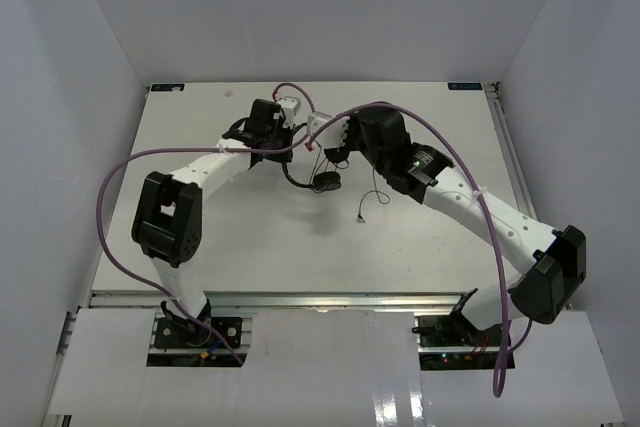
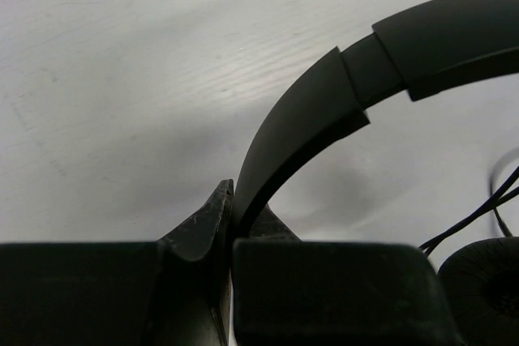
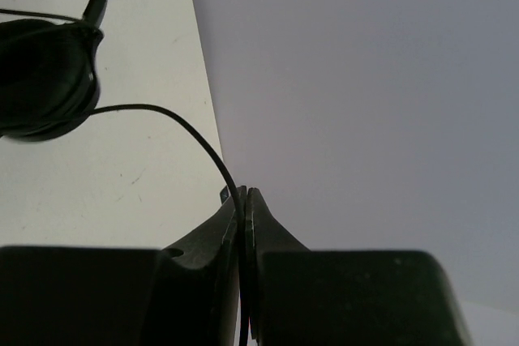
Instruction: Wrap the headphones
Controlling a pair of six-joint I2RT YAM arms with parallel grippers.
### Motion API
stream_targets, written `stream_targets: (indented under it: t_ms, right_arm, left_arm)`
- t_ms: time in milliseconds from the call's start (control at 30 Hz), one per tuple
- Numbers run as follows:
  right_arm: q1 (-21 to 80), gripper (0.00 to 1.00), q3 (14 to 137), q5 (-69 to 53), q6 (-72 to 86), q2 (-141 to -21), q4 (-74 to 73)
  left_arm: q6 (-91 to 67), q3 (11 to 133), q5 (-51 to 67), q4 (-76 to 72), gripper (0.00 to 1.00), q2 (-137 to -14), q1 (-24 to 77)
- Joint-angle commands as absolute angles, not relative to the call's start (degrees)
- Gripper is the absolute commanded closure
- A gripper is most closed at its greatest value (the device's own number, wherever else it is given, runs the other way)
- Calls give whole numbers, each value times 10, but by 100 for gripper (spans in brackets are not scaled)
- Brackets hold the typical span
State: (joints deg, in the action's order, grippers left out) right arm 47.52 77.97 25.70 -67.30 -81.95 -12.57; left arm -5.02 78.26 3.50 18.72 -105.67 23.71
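The headphones (image 2: 324, 111) are plain matte black throughout: headband, padded earcup (image 2: 486, 289) and thin cord (image 3: 182, 123) alike. The left hand (image 2: 233, 216) and right hand (image 3: 245, 204) are black too, their fingers (image 2: 207, 228) scuffed greyish. Beneath them the counter (image 1: 250, 247) is off-white, faintly speckled. The arms (image 1: 215, 169) are white with black joints and carry purple cables (image 1: 108, 217). Beyond the right hand, the wall (image 3: 365, 79) looks pale lavender-grey, perhaps from the lighting.
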Motion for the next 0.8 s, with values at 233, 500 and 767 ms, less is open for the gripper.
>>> stream_targets:
  t_ms: [233, 500, 767]
  right_arm:
    - [388, 92, 818, 108, -575, -812, -91]
    - [387, 92, 876, 80, -539, -826, -98]
    - [386, 92, 866, 54, -513, -831, -95]
  left_arm:
    - [-12, 772, 216, 178, 100, -987, 293]
    - [-15, 805, 233, 188, 100, -1045, 317]
    - [-34, 852, 240, 198, 100, -1091, 322]
